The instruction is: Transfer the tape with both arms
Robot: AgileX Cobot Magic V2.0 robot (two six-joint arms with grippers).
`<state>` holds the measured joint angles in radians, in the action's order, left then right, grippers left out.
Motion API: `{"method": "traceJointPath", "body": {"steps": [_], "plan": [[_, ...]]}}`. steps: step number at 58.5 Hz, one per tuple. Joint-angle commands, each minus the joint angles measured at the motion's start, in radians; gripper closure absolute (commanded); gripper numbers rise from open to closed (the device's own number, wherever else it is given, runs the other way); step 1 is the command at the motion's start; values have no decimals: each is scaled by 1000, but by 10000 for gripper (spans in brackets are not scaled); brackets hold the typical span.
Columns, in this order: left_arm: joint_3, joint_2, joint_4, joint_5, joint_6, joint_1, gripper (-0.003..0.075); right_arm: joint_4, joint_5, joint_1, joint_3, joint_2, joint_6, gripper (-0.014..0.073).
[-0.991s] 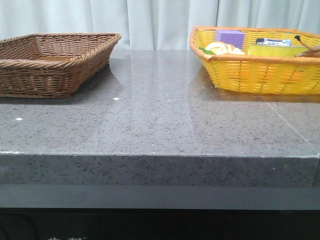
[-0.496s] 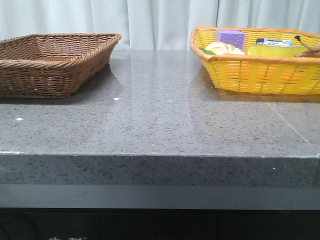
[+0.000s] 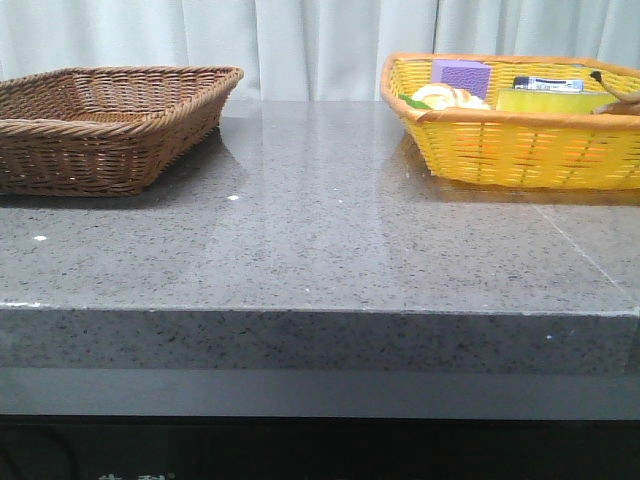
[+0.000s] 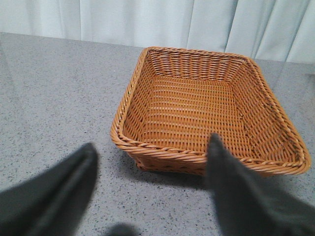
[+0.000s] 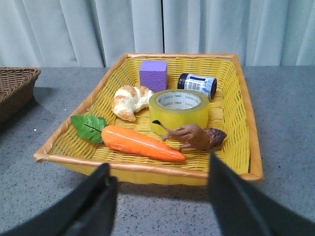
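Note:
The tape (image 5: 178, 106), a wide yellow roll with a white core printed in green, lies flat in the yellow basket (image 5: 147, 167), between a croissant and a brown toy animal. In the front view it shows side-on (image 3: 540, 100) above the basket's rim. My right gripper (image 5: 158, 162) is open and empty, well above the table just short of the basket's near rim, apart from the tape. My left gripper (image 4: 152, 143) is open and empty over the table in front of the empty brown wicker basket (image 4: 162, 156). Neither arm shows in the front view.
The yellow basket (image 3: 520, 150) also holds a carrot (image 5: 140, 141), a croissant (image 5: 129, 101), a purple block (image 5: 153, 75), a dark bottle (image 5: 198, 84) and a brown toy animal (image 5: 197, 136) right against the tape. The brown basket (image 3: 100, 150) stands at the far left. A curtain hangs behind.

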<state>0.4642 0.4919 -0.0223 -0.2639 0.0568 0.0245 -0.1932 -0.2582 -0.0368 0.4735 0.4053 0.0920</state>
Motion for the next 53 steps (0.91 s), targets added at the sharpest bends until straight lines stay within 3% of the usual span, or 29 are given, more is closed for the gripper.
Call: {"method": "traceJointPath", "body": {"steps": [1,8,16,32,53], "plan": [[36,10,-1,88,2,3,57,-8,104,5,38,14,5,-65],[36,10,-1,88,2,3,61,-8,138,5,45,26,5,-41],[36,10,-1,88,2,3,61,-10,105,9,136,172,5,-35],[36,10,-1,88,2,3,61,-14,-110,98,541,613,-58,-35],[36,10,-1,88,2,3,61,-13,-372,98,1059,1112,-122,-35]]}}
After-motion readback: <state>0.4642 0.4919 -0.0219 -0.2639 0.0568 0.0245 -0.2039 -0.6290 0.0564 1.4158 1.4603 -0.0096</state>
